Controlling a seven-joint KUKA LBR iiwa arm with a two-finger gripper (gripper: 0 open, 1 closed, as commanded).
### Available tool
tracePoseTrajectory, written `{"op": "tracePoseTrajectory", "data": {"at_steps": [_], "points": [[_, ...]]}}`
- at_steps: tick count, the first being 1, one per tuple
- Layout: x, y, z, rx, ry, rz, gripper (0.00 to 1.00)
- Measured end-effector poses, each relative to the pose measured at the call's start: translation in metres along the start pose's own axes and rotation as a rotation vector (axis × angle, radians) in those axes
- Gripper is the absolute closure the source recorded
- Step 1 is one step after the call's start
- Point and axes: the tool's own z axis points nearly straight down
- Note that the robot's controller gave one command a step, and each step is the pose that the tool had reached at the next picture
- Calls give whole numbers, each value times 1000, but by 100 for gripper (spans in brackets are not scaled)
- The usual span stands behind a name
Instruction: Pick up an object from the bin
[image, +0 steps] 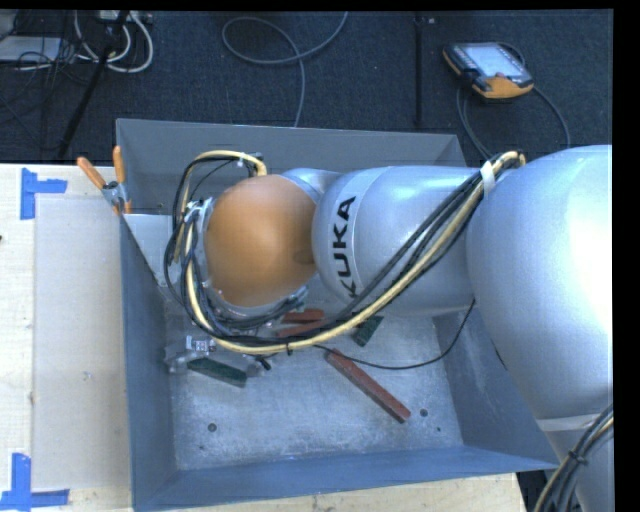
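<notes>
**Arm deep in the bin, hand tucked low under its orange cover**

We're looking down on a grey metal bin (300, 470) with a speckled, scuffed floor. Around it is dark carpet (350, 70) strewn with loose cables, and an orange-and-black handset (488, 68) lies out there at the top right. The silver arm (420, 250) comes in from the right, smooth and rounded. Its glossy orange cover (260, 240) sits over the bin's left half, with yellow and black cables looped round it.

Count the pieces: three red-brown sticks and two dark green pieces, five that I can see. The long stick (366, 385) lies slantwise on the open floor, flat and narrow. The two short sticks poke out from under the arm. One green piece (364, 330) peeks out beneath the arm's middle. The other, a flat dark green slab (218, 371), lies at the bin's left, just beside the hand (200, 348). Is the hand clenched or released? Can't tell from here.
</notes>
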Motion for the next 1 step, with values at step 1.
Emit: {"op": "tracePoseTrajectory", "data": {"at_steps": [1], "points": [[0, 0, 0, 0, 0, 1, 0]]}}
